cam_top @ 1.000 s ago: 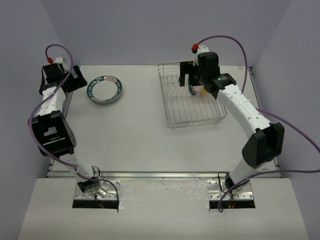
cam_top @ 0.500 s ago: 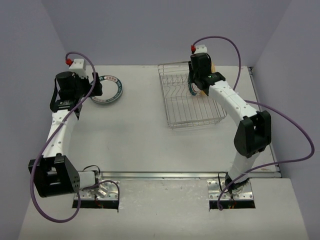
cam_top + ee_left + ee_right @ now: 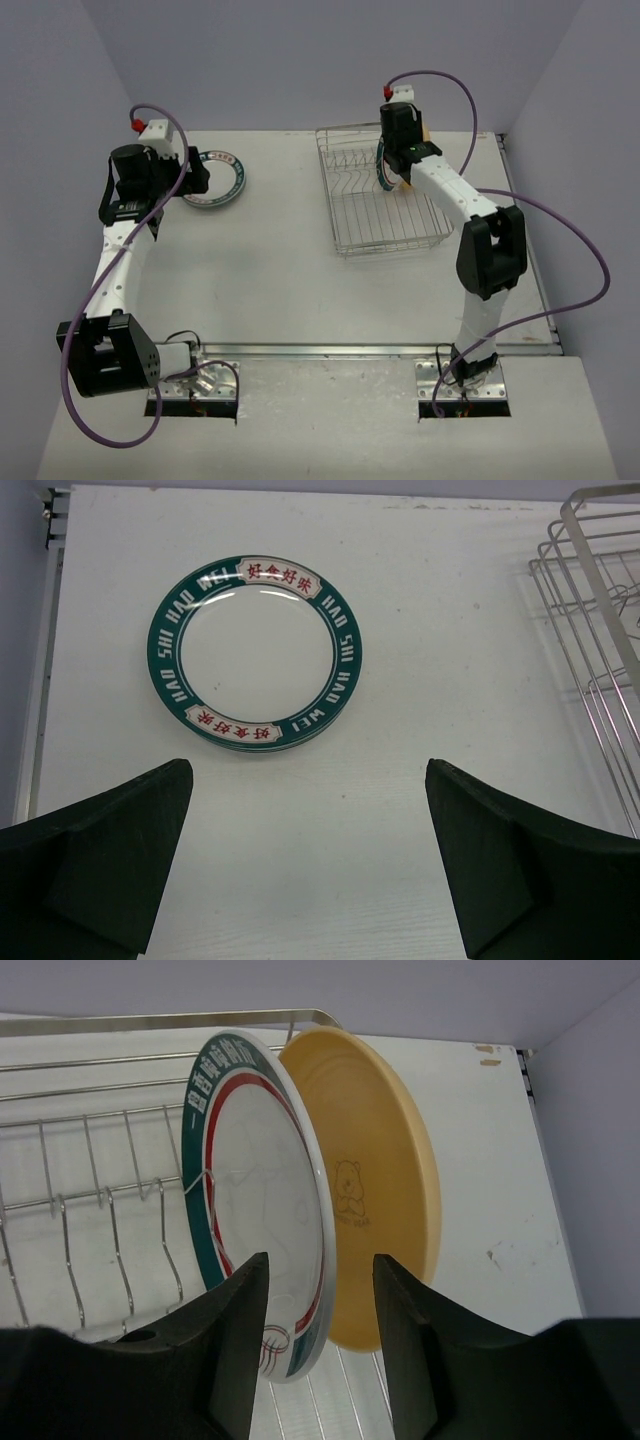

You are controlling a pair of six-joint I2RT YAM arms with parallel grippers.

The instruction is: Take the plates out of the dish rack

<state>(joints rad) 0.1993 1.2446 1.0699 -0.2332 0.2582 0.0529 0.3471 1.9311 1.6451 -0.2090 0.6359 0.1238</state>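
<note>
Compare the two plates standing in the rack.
The white plate has a teal and red banded rim; the yellow plate is tan-yellow. The yellow plate carries a small bear print at its centre; the white plate does not. The white plate faces the empty slots; the yellow plate stands behind it. Both stand on edge in the dish rack.

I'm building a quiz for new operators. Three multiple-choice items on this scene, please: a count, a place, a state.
1. How many plates stand in the dish rack? A) one B) four C) two
2. Where is the plate with red characters? A) in the dish rack B) flat on the table C) in a gripper
3. The left gripper is: A) open, empty B) shut on a plate C) shut, empty

1 C: a white plate with a red rim line and a yellow plate stand there.
2 B: it lies left of the rack.
3 A: its jaws stand wide apart, nothing between.
</note>
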